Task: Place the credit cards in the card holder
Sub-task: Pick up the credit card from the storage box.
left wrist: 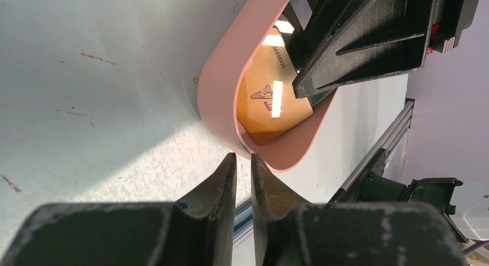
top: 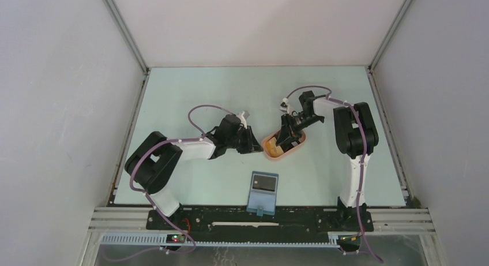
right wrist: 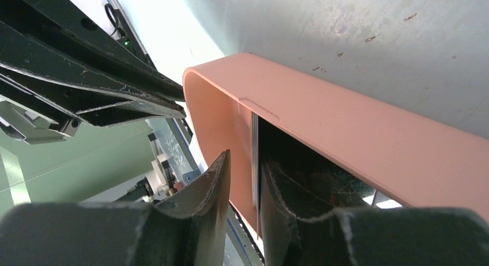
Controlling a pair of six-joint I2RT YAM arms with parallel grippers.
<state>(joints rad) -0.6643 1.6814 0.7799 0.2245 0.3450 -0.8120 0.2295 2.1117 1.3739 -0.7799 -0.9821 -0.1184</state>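
Note:
The peach-pink tray (top: 298, 143) holds an orange credit card (left wrist: 271, 98), lying flat, also visible from above (top: 277, 152). A dark credit card (right wrist: 323, 179) stands on edge inside the tray. My right gripper (right wrist: 245, 159) reaches down into the tray (top: 284, 140). It is open, and the dark card's thin grey edge (right wrist: 254, 156) sits between its fingers, close to the right one. My left gripper (left wrist: 243, 156) is nearly shut and empty, its tips just outside the tray's left rim (left wrist: 219, 81). The blue card holder (top: 263, 191) lies open near the front edge, with a dark rectangle in its upper half.
The tray sits mid-table between the two arms. The right arm's fingers (left wrist: 357, 41) fill the top right of the left wrist view. The left arm's fingers (right wrist: 115, 98) cross the right wrist view. An aluminium rail (top: 259, 213) runs along the near edge in front of the card holder.

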